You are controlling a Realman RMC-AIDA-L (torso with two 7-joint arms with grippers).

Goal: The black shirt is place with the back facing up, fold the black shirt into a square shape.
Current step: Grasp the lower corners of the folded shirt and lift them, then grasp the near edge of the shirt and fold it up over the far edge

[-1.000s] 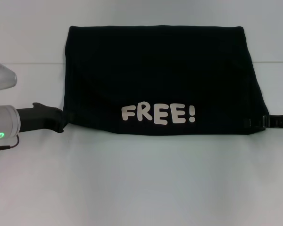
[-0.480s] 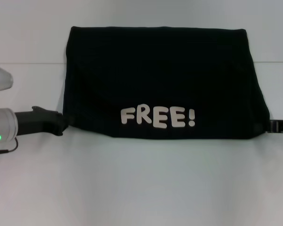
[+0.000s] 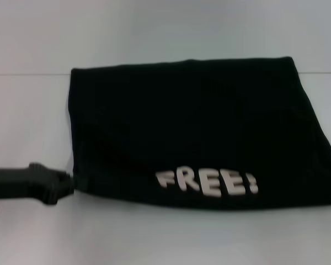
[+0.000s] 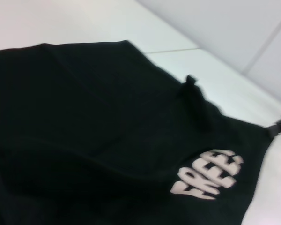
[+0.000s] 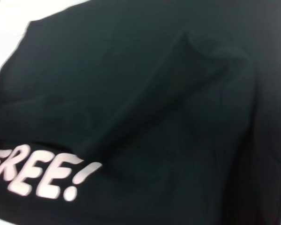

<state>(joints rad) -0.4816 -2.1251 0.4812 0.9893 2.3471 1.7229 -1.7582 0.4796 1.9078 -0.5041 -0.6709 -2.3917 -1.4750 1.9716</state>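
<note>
The black shirt point(image 5: 145, 93) fills the view, creased, with white lettering point(image 5: 37, 176) apparently reading "FREE!".

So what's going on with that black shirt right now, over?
Left gripper at the black shirt near-left corner. Right gripper out of head view. Shirt folded to a rectangle, white "FREE!" lettering on top. Nothing in the way.

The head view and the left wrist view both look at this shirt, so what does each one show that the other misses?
Only the head view shows the left gripper at the near left corner of the black shirt. Only the left wrist view shows a gripper at the shirt's far corner, probably the right one, and a small raised pinch of cloth. Both show the shirt folded on the white table, with its white FREE! lettering.
</note>
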